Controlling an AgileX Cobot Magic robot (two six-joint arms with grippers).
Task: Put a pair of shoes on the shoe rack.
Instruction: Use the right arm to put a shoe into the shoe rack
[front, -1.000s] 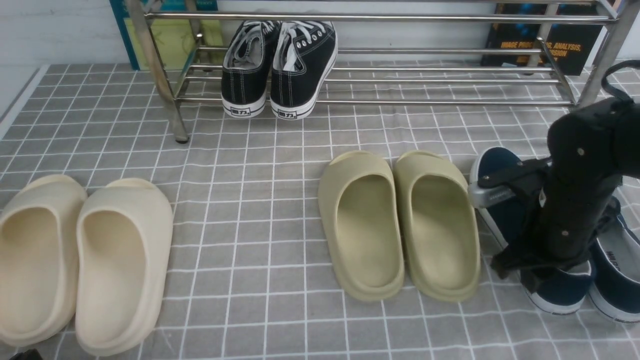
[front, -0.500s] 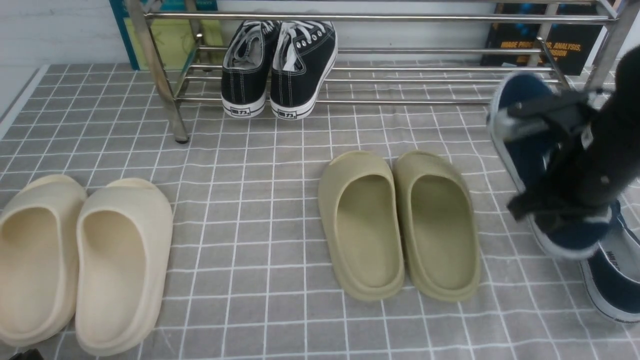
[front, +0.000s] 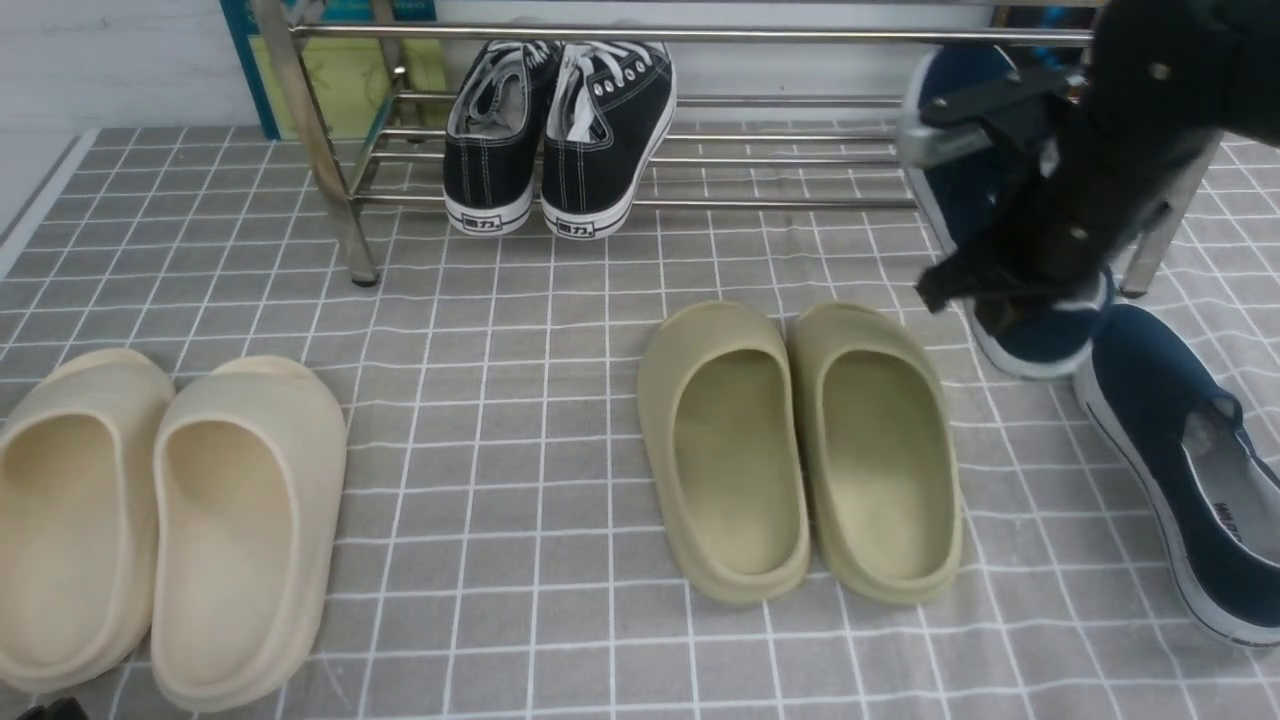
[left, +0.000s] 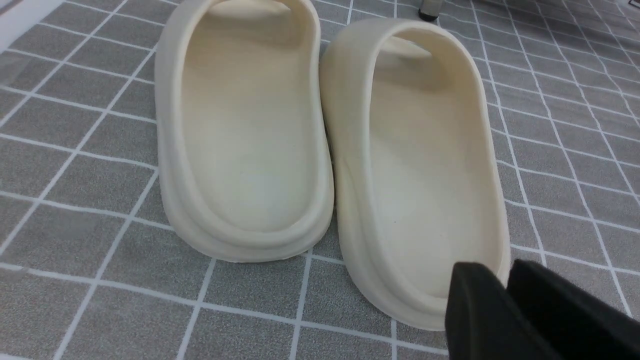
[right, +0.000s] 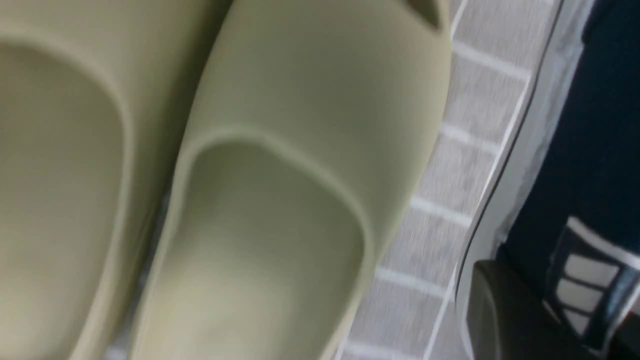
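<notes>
Four pairs of footwear, eight pieces in all: two navy slip-on shoes (front: 1150, 400), two black lace-up sneakers (front: 605, 130), two olive slides (front: 725, 450) and two cream slides (front: 245, 520). There is one chrome rack (front: 780, 33) and one blue-and-yellow board (front: 340, 80).

The front camera looks forward and down across the surface (front: 500, 450) to the rack (front: 640, 33) at twelve o'clock. The left wrist camera hangs close over the cream slides (left: 240, 140), at the front view's eight o'clock. The right wrist camera, closer still, shares the olive slides (right: 280, 200) and navy shoe (right: 600, 125) with the front one.
</notes>
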